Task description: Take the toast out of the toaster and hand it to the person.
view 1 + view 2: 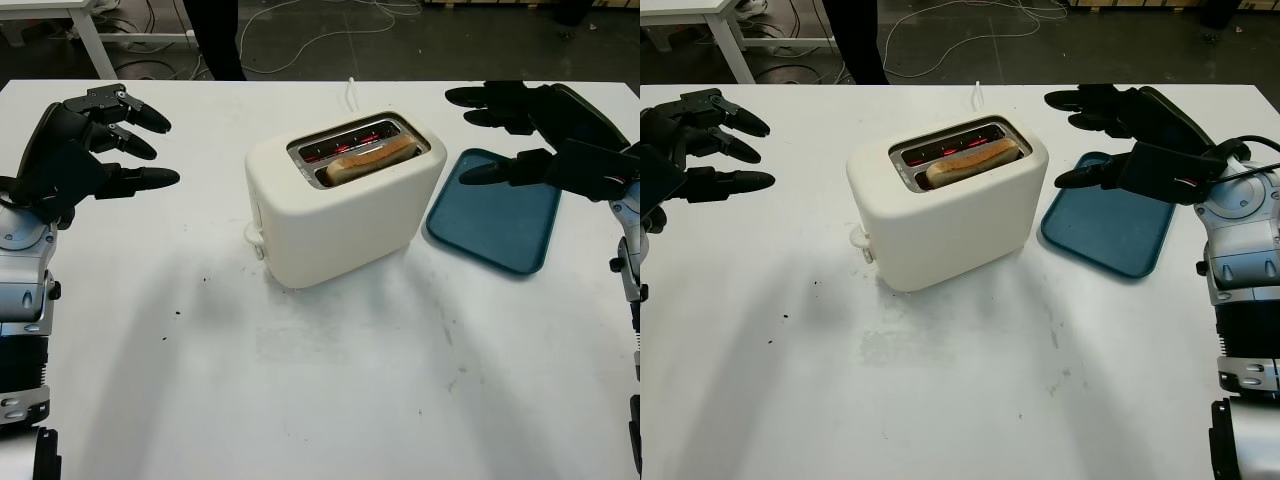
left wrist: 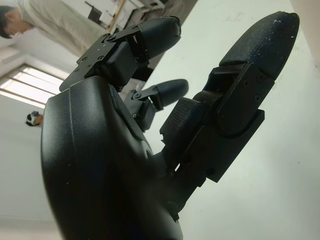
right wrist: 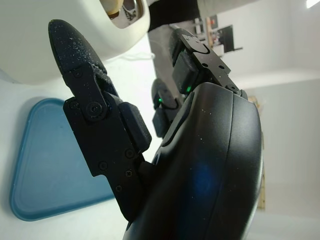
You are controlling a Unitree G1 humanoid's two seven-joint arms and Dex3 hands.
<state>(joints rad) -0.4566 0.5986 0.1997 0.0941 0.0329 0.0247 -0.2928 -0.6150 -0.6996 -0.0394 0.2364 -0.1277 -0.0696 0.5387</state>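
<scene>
A cream toaster [image 1: 340, 205] stands in the middle of the white table [image 1: 330, 390], its slots glowing red inside. A slice of toast [image 1: 372, 158] lies in the nearer slot, its top edge showing. My left hand [image 1: 110, 135] hovers open above the table to the left of the toaster, well apart from it. My right hand [image 1: 520, 130] is open and raised to the right of the toaster, over the far end of the blue tray [image 1: 500, 215]. Neither hand touches the toaster.
The blue tray lies flat to the right of the toaster. A white cord [image 1: 352, 92] runs back from the toaster. A person's dark trouser legs [image 1: 212, 38] stand beyond the far table edge, and a person [image 2: 35, 15] appears in the left wrist view. Small dark crumbs dot the table.
</scene>
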